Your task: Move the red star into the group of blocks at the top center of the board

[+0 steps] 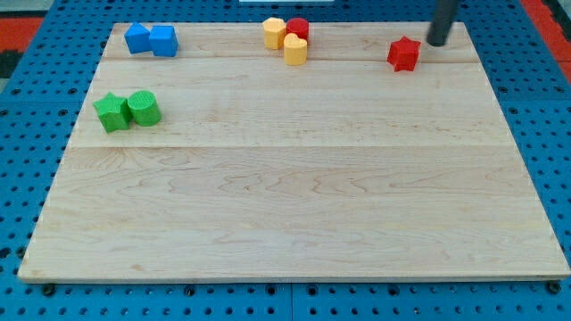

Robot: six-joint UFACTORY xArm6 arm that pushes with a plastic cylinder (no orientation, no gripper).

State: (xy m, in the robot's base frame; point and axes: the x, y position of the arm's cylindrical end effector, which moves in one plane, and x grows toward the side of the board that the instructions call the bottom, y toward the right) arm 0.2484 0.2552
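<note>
Upper right of the frame: we park my tip (437, 43) just beside the red star (403, 53), on its right and a touch higher in the picture, w/ a thin gap showing btwn them, so no contact yet as far as we can tell. We carry no jaws at all, only a bare dark rod, so nothing is clenched or grasped; the tool is free. The star sits alone near the board's (294, 214) top edge, well apart from its goal: the cluster at top centre, made of a yellow block (274, 32), a second yellow block (295, 49) and a red block (298, 28), all touching or nearly so. Judging by looks, the star is a small, light, rigid piece, likely to slide easily on the smooth wood, and its points mean an off-centre shove could spin it rather than carry it straight. We reckon the best spot to bear on is its right-hand face, in line w/ its middle, pushing toward the picture's left. Elsewhere: two blue blocks (151, 39) at upper left, a green star (111, 111) and green cylinder (144, 107) at mid left, all far from the path.
</note>
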